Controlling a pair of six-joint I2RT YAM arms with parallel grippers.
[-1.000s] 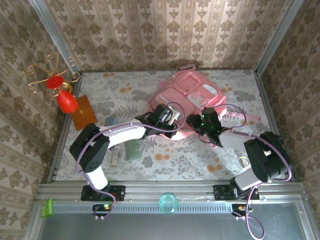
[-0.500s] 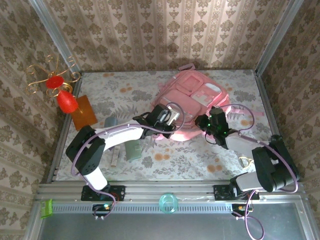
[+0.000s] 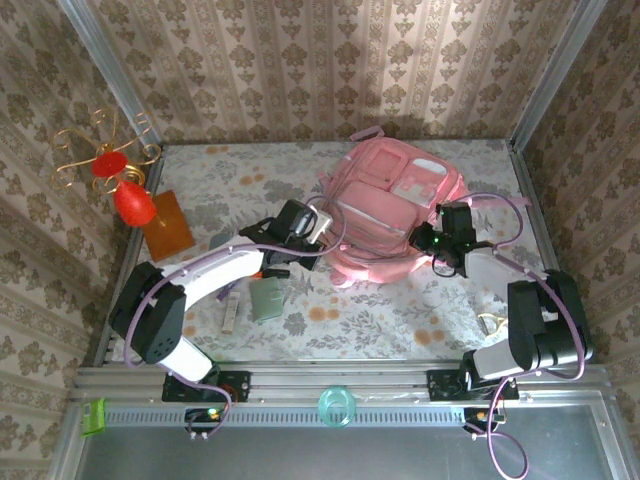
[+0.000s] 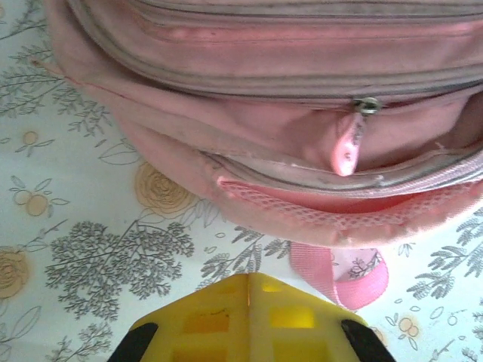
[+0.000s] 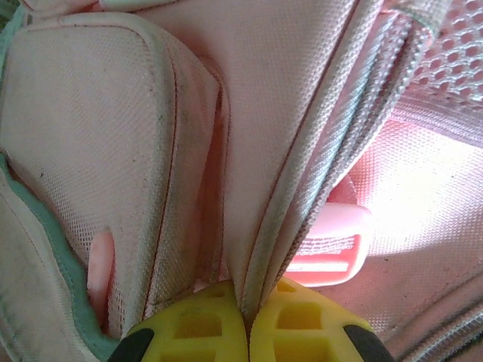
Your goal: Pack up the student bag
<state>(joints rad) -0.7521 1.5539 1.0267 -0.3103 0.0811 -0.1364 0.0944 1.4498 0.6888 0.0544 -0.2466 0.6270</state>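
The student bag [image 3: 390,200], a large pink backpack, lies flat on the flowered table at the back right. My right gripper [image 3: 432,233] sits at the bag's right side. In the right wrist view its yellow fingertips [image 5: 245,298] are shut on a fold of pink fabric with a grey zip seam [image 5: 317,173]. My left gripper [image 3: 322,233] is at the bag's left edge. Its yellow jaws [image 4: 249,277] are shut with nothing between them, just short of the bag [image 4: 287,68]. Ahead of them hang a pink zip pull [image 4: 347,145] and a strap loop [image 4: 351,275].
A red ornament with gold wire [image 3: 125,195] and an orange card [image 3: 168,225] stand at the table's left edge. A grey-green case [image 3: 266,298], a small grey-blue item [image 3: 220,243] and a pen-like stick [image 3: 230,315] lie under the left arm. A teal ring [image 3: 338,405] rests on the front rail.
The right gripper closed on the bag's fabric and drew back to the right. The bag shifted right and turned with it. The left gripper pulled left, off the bag.
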